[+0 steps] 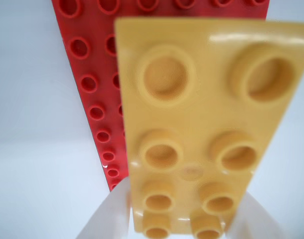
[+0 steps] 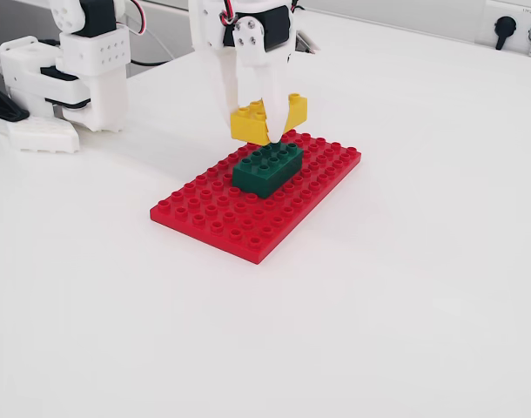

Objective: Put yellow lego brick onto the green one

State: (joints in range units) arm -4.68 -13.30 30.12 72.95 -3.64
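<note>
The yellow lego brick point(image 2: 287, 111) hangs tilted in my gripper point(image 2: 264, 131), which is shut on it. In the fixed view it sits just behind and above the far end of the green one point(image 2: 267, 168). I cannot tell whether the two bricks touch. The green brick is pressed onto the red studded baseplate point(image 2: 248, 213). The wrist view is filled by the yellow brick's point(image 1: 197, 124) studded top, with the gripper's point(image 1: 179, 224) white fingers point(image 1: 107, 219) on either side at the bottom. The green brick is hidden in that view.
The red baseplate point(image 1: 92, 74) runs behind the yellow brick in the wrist view. The arm's white base and motors point(image 2: 70, 74) stand at the table's far left. A wall socket point(image 2: 506, 24) is at the far right. The table is white.
</note>
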